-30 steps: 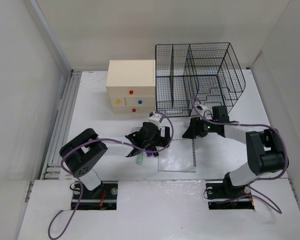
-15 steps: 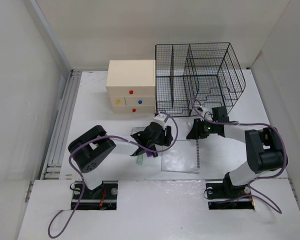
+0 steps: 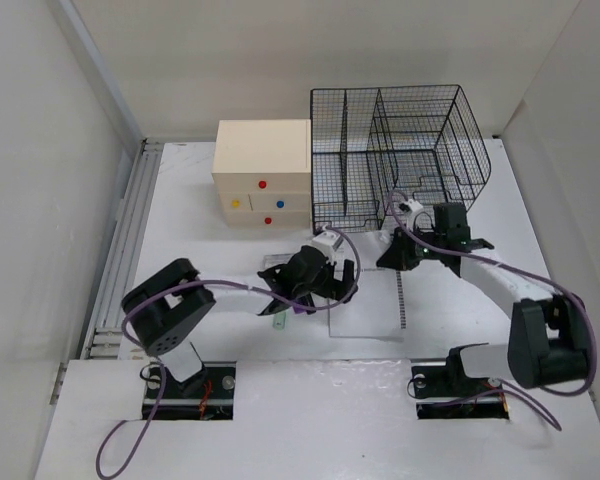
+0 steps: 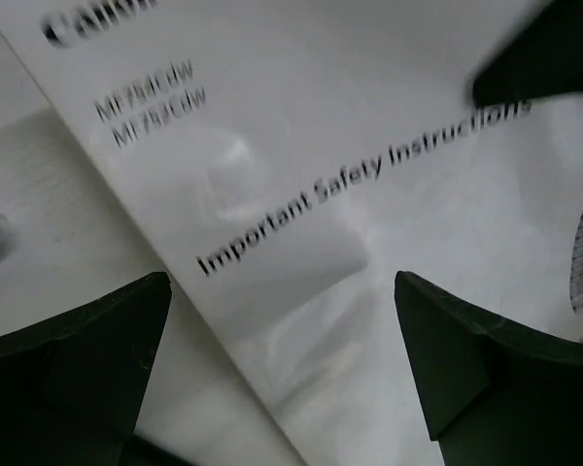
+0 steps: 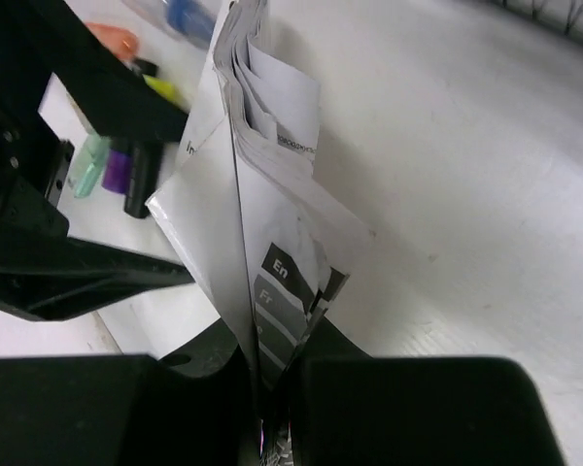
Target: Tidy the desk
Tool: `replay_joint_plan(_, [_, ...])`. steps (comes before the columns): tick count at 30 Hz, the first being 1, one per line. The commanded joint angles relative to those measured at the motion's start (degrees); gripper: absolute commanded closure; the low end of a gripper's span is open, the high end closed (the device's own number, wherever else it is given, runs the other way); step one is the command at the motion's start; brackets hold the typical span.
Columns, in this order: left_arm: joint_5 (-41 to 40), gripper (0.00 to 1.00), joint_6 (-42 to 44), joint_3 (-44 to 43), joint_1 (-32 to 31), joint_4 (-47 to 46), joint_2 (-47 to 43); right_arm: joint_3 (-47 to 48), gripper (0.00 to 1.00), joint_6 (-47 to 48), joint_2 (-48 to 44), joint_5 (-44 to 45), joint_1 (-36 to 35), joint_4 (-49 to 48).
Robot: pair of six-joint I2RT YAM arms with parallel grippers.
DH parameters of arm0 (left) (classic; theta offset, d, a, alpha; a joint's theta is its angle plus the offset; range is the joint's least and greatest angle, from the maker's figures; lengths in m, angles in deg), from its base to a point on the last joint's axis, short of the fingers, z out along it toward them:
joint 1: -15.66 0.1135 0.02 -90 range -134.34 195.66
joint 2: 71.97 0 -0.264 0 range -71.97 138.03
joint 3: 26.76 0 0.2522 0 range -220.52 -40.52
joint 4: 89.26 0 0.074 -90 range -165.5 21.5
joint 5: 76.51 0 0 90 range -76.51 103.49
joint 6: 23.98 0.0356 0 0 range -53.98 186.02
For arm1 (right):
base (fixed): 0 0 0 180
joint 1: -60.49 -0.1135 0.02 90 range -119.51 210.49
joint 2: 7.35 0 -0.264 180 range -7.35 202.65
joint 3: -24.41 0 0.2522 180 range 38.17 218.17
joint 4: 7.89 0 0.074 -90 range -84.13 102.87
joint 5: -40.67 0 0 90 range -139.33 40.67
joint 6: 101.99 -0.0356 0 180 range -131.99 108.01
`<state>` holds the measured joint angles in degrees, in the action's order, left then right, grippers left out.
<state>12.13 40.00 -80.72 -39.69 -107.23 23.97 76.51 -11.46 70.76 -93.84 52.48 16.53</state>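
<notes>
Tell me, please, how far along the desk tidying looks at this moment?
Done: nothing visibly put away in the black wire mesh rack. In hand: the right gripper is shut on one edge of the white paper safety booklet, with that edge up off the flat white desk; the left gripper hangs open over it. Left: stowing the booklet and the coloured markers lying loose beside it.

The wire rack point(image 3: 400, 150) and drawer box point(image 3: 263, 170) are blocking the far worktop point(image 3: 180, 220); the booklet point(image 3: 362, 315) is crowding the middle.
</notes>
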Motion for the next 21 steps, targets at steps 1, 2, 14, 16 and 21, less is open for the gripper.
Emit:
replay_joint_plan(1, [2.9, 0.0, -0.7, 0.8, -0.7, 4.1, -9.8, 7.1, 1.0, 7.0, -7.3, -0.4, -0.6, 2.9])
replay_joint_plan(2, [2.9, 0.0, -0.7, 0.8, -0.7, 5.0, -11.8, 8.0, 1.0, 8.2, -8.3, 0.1, -0.6, 5.8])
replay_joint_plan(14, [0.5, 0.0, 1.7, -8.5, -1.2, 25.2, -40.9, 28.5, 1.0, 15.4, -18.2, 8.2, -5.2, 15.2])
replay_joint_plan(16, [0.0, 0.0, 1.7, -9.0, -1.2, 27.2, -44.4, 32.1, 1.0, 15.4, -17.0, 9.4, -5.2, 15.7])
replay_joint_plan(21, [-2.0, 0.0, 2.2, -9.6, -1.2, 32.2, -48.7, 40.9, 1.0, 11.9, -13.4, 12.1, -6.2, 13.3])
